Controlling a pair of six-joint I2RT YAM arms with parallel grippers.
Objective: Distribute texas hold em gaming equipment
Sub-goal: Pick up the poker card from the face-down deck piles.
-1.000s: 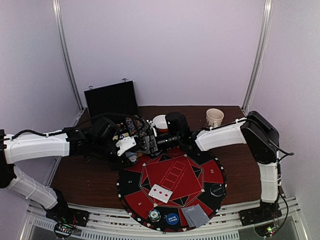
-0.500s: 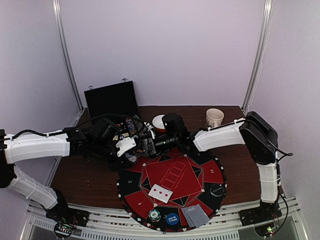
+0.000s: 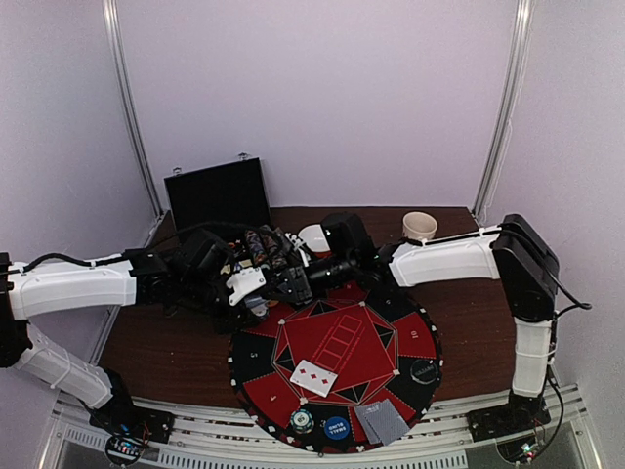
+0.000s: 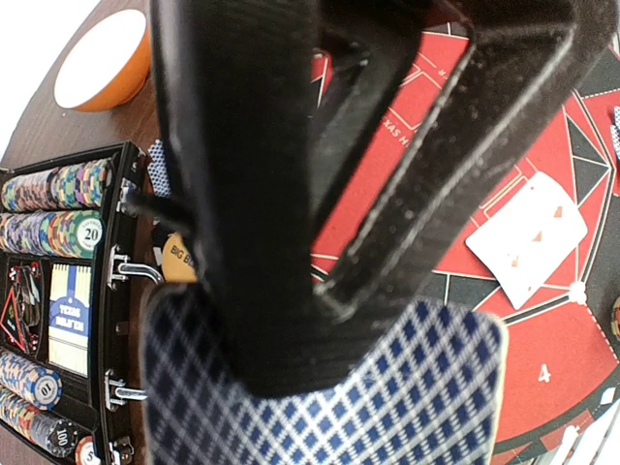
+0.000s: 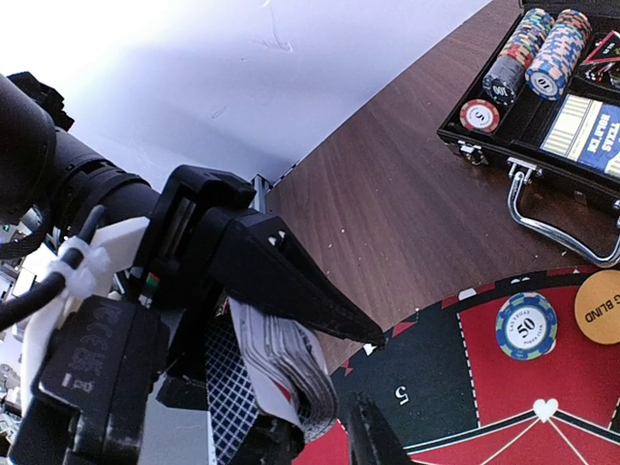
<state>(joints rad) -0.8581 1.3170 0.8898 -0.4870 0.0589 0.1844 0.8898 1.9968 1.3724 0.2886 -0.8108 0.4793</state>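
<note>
My left gripper [image 3: 246,285] is shut on a deck of playing cards [image 4: 387,407] with blue-checked backs, held above the far-left rim of the round mat [image 3: 256,357]. My right gripper [image 3: 293,280] has reached in from the right. In the right wrist view its fingers [image 5: 373,373] stand close on either side of the deck's end [image 5: 291,373]; whether they pinch a card is unclear. Face-up cards [image 3: 314,377] lie mid-mat, and face-down cards [image 3: 381,422] lie at the near edge. A blue chip [image 5: 526,325] and an orange disc [image 5: 601,306] sit on the mat's rim.
The open black briefcase [image 3: 220,195] stands at the back left, with chip rows [image 4: 58,194] inside it. A bowl [image 3: 314,236] and a cup [image 3: 420,227] stand at the back of the table. More discs [image 3: 301,421] [image 3: 336,426] [image 3: 422,369] rest on the mat's near side.
My right gripper has moved slightly right and back, and its jaws have narrowed. The left gripper has stayed in place with the deck.
</note>
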